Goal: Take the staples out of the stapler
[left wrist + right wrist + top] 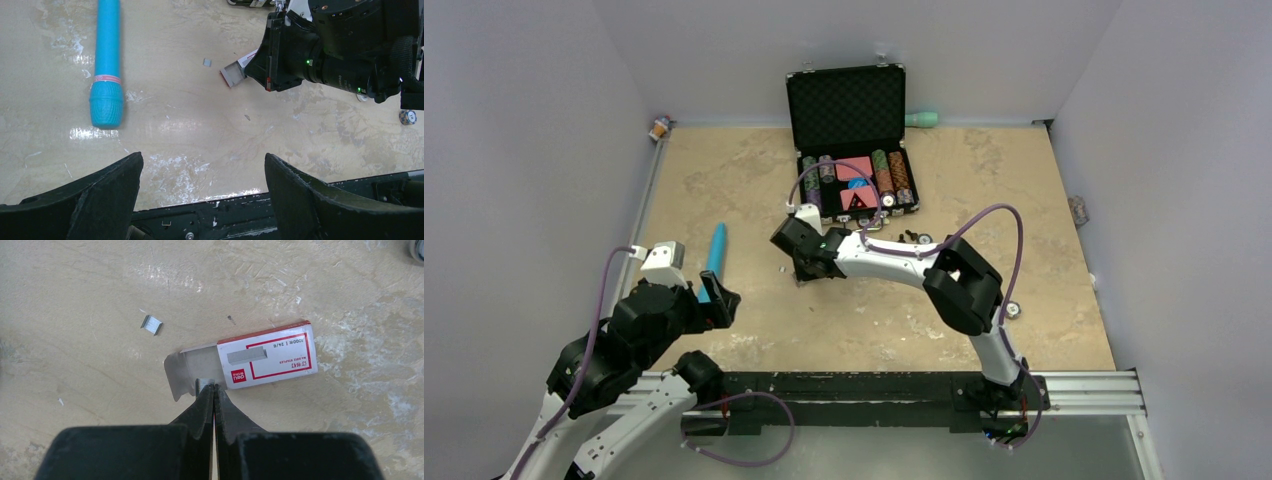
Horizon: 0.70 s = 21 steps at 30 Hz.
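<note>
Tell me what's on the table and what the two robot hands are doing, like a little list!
left gripper: open, holding nothing
right gripper: shut, pinching a short strip of staples at its tips
staple box: lying flat, flap open, right by those tips
loose staples: small clump on the table, apart from the box
blue tool: lying flat, nothing touching it
chip case: open, at the far side

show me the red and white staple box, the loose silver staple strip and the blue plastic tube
staple box point(272, 357), right wrist view, printed top face
staple strip point(151, 324), right wrist view, its middle
blue tube point(106, 102), left wrist view, ribbed end
</note>
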Each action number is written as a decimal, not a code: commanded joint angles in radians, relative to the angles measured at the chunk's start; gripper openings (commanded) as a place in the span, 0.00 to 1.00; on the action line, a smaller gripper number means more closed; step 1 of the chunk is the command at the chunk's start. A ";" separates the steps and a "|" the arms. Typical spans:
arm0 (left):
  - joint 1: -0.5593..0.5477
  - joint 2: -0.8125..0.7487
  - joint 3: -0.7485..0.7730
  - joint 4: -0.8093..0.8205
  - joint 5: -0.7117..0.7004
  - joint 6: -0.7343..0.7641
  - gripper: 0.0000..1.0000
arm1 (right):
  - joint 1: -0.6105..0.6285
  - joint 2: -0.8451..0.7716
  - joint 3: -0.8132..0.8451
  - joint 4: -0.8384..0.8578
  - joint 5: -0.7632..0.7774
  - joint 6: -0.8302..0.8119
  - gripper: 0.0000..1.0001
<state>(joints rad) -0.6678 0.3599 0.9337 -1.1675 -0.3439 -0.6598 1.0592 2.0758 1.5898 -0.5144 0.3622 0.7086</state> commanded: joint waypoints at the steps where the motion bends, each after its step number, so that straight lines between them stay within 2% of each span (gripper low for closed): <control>1: 0.008 0.011 -0.010 0.043 0.005 0.026 0.94 | -0.003 0.014 0.048 0.029 -0.017 -0.026 0.00; 15: 0.011 0.014 -0.010 0.046 0.009 0.029 0.94 | -0.009 0.045 0.074 0.008 -0.008 -0.017 0.00; 21: 0.013 0.016 -0.010 0.046 0.013 0.030 0.94 | -0.019 0.038 0.069 0.007 -0.025 -0.005 0.16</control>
<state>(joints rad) -0.6613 0.3607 0.9333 -1.1652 -0.3405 -0.6590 1.0515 2.1216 1.6230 -0.5083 0.3435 0.6983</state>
